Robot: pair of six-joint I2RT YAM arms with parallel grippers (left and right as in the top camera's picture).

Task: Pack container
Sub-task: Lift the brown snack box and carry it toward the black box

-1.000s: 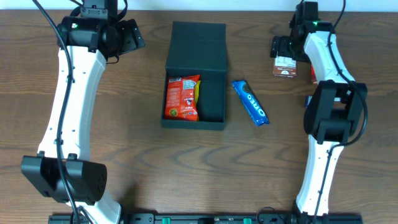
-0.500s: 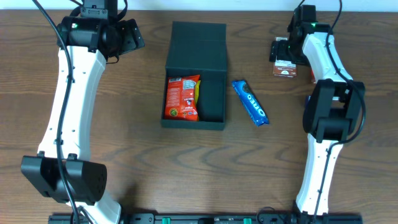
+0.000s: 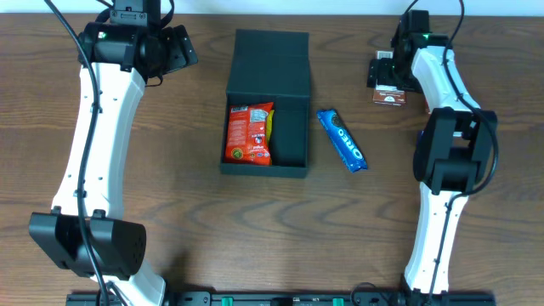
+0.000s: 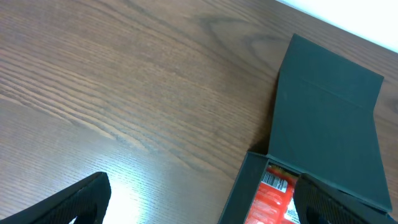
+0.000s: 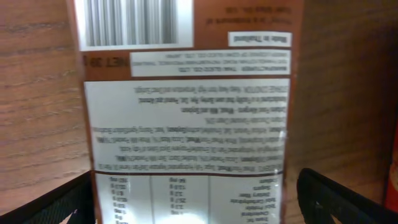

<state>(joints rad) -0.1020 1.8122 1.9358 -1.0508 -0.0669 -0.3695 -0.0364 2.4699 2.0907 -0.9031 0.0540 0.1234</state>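
Lettering on blue packet beside container reads Oreo; brown carton shows barcode; left jaws, right jaws wide.

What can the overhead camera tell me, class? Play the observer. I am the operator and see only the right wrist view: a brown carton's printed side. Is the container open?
Observer: Yes, the black container lies open, its lid folded back flat.
Operator: Is anything packed already?
Observer: One orange-red snack packet lies in its left half.
Operator: What waits outside?
Observer: A blue Oreo packet lies just beyond the container's right wall.
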